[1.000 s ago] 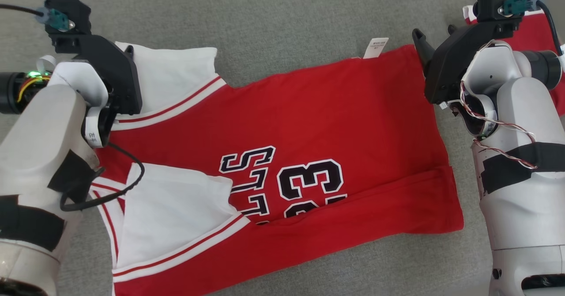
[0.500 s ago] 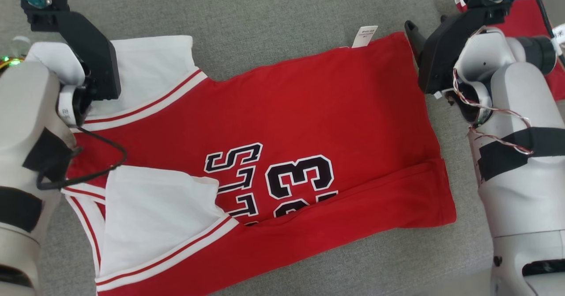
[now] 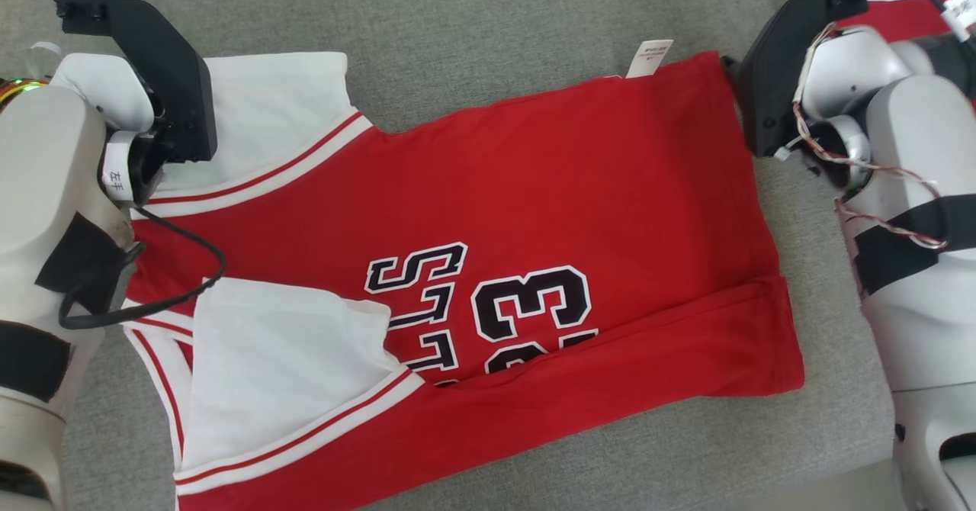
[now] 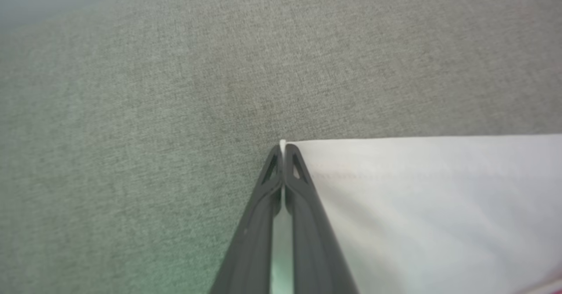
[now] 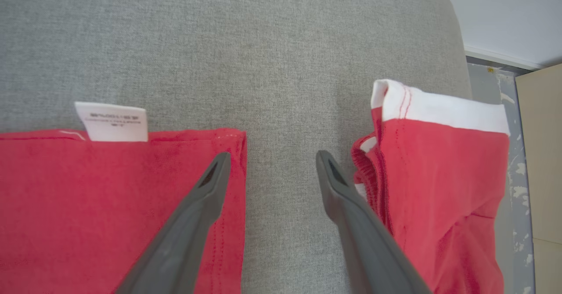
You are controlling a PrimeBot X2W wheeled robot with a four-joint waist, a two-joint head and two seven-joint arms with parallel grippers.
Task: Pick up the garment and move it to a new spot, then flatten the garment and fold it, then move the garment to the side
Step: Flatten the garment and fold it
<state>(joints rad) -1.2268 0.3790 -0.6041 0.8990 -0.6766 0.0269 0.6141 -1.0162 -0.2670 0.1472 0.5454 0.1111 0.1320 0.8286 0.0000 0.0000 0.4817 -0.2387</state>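
Two corners of the jersey (image 3: 549, 191) are targeted, apparently for a fold: left pincer (image 4: 283, 155) pinches the white sleeve (image 4: 417, 206), right pincer (image 5: 272, 162) stands spread over the hem (image 5: 235, 138).

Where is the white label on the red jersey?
The white label juts from the far edge of the jersey, near its right corner in the head view; in the right wrist view it lies left of the right gripper.

The right gripper (image 5: 273, 155) stood with fingers spread wide above the grey fabric surface (image 5: 263, 44). One finger overlapped the corner of the red garment (image 5: 88, 206), near its white label (image 5: 112, 120). The other lay beside, perhaps touching, a second red piece (image 5: 439, 188) with a white band.
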